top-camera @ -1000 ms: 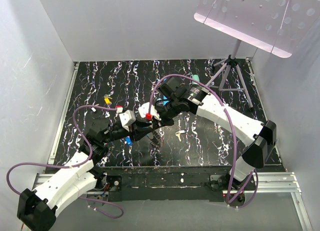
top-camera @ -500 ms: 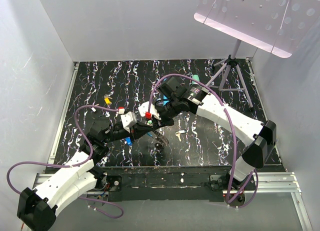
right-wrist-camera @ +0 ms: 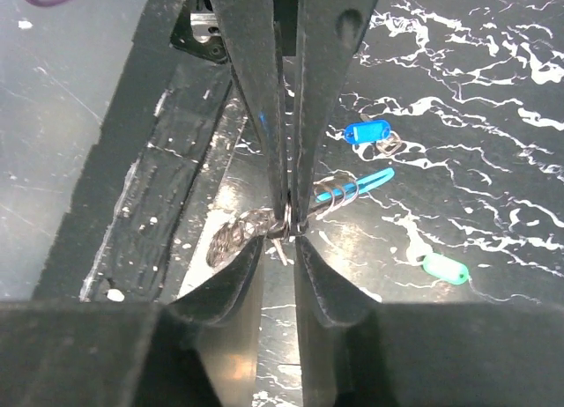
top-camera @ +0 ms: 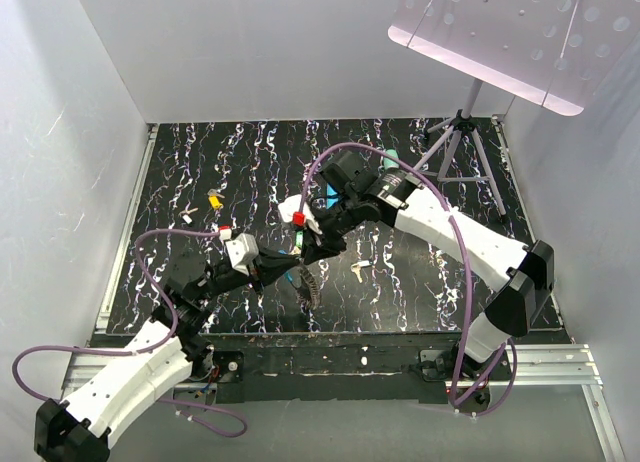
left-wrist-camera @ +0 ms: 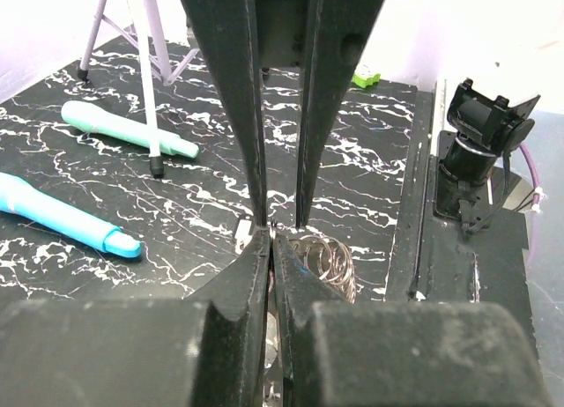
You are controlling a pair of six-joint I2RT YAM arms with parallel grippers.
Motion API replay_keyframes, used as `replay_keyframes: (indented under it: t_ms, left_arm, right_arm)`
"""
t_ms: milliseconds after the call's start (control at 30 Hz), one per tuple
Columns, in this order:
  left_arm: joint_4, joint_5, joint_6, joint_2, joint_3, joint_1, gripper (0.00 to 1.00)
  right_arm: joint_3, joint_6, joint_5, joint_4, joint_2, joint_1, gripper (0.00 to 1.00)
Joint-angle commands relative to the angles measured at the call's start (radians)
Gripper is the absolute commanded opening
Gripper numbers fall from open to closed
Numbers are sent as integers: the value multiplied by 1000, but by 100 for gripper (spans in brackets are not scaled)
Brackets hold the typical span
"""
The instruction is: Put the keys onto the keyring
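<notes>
While keyring (top-camera: 309, 282) is seen between both claw tips at near-middle of surface (top-camera: 420, 182) — left claw (left-wrist-camera: 269, 238) is clenched tight beside it, hold unconfirmed — grip of right claw (right-wrist-camera: 289, 220) cannot be told.

No word, number or brand can be read in any view. The heads of the blue key (right-wrist-camera: 366, 131) and green key (right-wrist-camera: 445, 268) show no legible mark, and the red patch (top-camera: 298, 218) on the right wrist is too small to tell whether it bears print
</notes>
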Motion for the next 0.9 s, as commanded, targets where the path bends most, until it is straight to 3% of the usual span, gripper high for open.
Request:
replay_keyframes:
  t_ms: [0,100,300,867]
  left_arm:
    - [199,-52,-119,-40,-72,-3,0]
    - [352,-81,-188,-44,-139,-3,0]
    - [552,-93,-269,5,-189,-3,0]
    - [681,-77,-337,45,-192,-3,0]
  right_arm:
    - [-13,51,-140,22,-60,-47,33]
    - [-24,66,-241,16,-80,-92,41]
    - [-44,59,-378,12,-99,-165,43]
    - [18,154,-402,76,-2,-166,40]
